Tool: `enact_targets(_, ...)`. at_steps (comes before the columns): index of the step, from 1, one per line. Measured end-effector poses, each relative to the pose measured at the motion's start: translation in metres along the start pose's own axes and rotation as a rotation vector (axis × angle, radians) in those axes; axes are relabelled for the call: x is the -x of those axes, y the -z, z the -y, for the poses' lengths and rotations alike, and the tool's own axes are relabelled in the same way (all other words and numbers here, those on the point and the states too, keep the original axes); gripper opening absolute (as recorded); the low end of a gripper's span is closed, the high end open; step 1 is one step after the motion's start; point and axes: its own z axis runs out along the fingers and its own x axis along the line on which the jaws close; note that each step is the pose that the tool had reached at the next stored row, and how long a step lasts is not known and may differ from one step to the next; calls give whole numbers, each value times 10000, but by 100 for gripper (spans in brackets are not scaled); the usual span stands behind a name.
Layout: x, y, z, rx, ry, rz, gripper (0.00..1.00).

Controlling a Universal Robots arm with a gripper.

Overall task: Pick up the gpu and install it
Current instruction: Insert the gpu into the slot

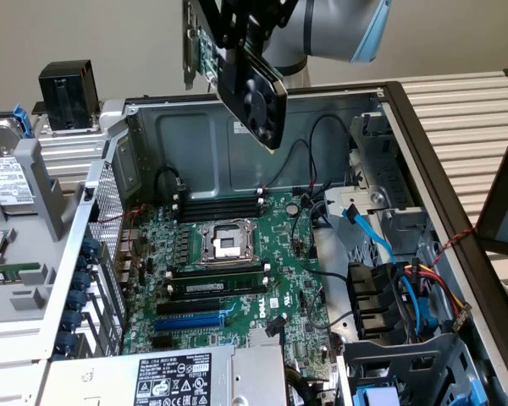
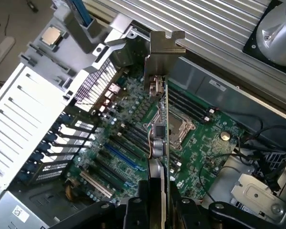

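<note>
- The gripper (image 1: 234,34) is at the upper middle of the exterior view. Its fingers are clamped on the gpu (image 1: 256,89), one on each side of the card.
- The gpu hangs in the air, tilted, above the open computer case (image 1: 237,139), and it touches nothing below it.
- Its black shroud with the round fan (image 1: 260,101) is turned toward the exterior camera. The silver bracket (image 1: 189,51) is at the end toward the exterior view's left.
- In the wrist view I see the gpu (image 2: 160,138) by its thin edge, with the bracket (image 2: 166,50) at the end far from the gripper (image 2: 158,210).
- Under the card lies the big green motherboard (image 1: 237,288). The processor socket (image 1: 224,244) is near the centre of the frame and a blue slot (image 1: 190,321) is in the lower left part.
- Long black RAM slots (image 1: 220,205) sit just beyond the socket, toward the rear wall of the case.
</note>
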Motion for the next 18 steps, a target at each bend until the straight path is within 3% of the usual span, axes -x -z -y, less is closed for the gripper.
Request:
enact_targets(2,0,-3,0,-79,295,50,27)
enact_targets(4,1,-5,1,-131,623,59,27)
enact_targets(6,1,-5,1,-151,986,30,27)
enact_targets(7,0,-5,0,-159,1335,-19,27)
enact_targets(11,1,-5,1,-189,2060,-110,27)
enact_targets(13,0,-4,1,-233,2353,-68,27)
enact_targets(16,1,-6,1,-355,2713,113,27)
enact_targets(18,1,-9,2,-460,3003,183,27)
